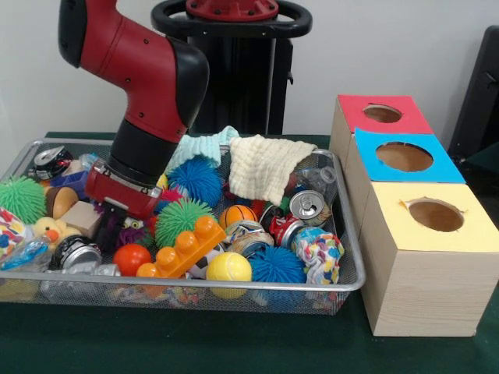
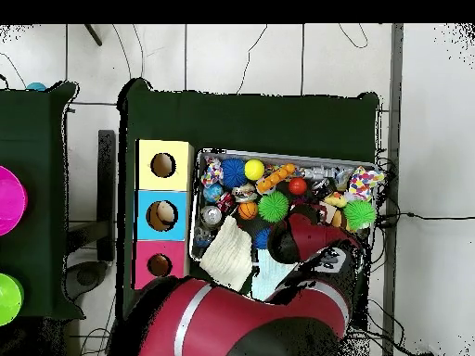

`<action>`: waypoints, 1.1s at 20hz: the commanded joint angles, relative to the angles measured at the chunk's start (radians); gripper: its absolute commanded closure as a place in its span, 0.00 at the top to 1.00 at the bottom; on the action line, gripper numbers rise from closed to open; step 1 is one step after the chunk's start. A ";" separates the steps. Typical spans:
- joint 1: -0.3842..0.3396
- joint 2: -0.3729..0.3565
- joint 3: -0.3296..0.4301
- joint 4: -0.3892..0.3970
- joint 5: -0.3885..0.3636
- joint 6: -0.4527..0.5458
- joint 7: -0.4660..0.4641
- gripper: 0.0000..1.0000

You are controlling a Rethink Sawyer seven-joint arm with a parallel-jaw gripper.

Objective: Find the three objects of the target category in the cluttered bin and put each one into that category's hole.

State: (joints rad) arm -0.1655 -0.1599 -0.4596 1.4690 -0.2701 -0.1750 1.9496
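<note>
A wire mesh bin [image 1: 296,286] holds a jumble of toys. My gripper [image 1: 117,226] is pushed down into its left half, next to a green spiky ball [image 1: 181,218] and just behind a red ball [image 1: 131,257] and an orange toy brick [image 1: 183,249]. Clutter hides its tips. Other spiky balls lie around: blue [image 1: 195,179], blue at the front [image 1: 277,265], green at far left [image 1: 21,199]. A yellow ball [image 1: 228,267], drink cans [image 1: 306,206] and a small basketball [image 1: 238,214] sit mid-bin. In the overhead view the red arm [image 2: 311,241] covers the gripper.
Three boxes with round holes stand beside the bin: red [image 1: 355,109], blue [image 1: 374,146], yellow [image 1: 390,222]. A cream cloth [image 1: 261,167] and a mint cloth [image 1: 204,146] drape the back of the bin. A rubber duck [image 1: 51,230] and a colourful crumpled ball [image 1: 320,253] lie inside.
</note>
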 commanded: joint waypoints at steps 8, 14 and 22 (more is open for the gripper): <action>0.022 0.112 0.090 -0.155 0.141 0.078 0.121 0.00; 0.049 0.141 0.055 -0.190 0.142 0.126 0.080 0.00; 0.055 0.140 0.055 -0.201 0.143 0.166 0.085 1.00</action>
State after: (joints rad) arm -0.1108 -0.1027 -0.5060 1.3763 -0.1796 -0.1160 1.9498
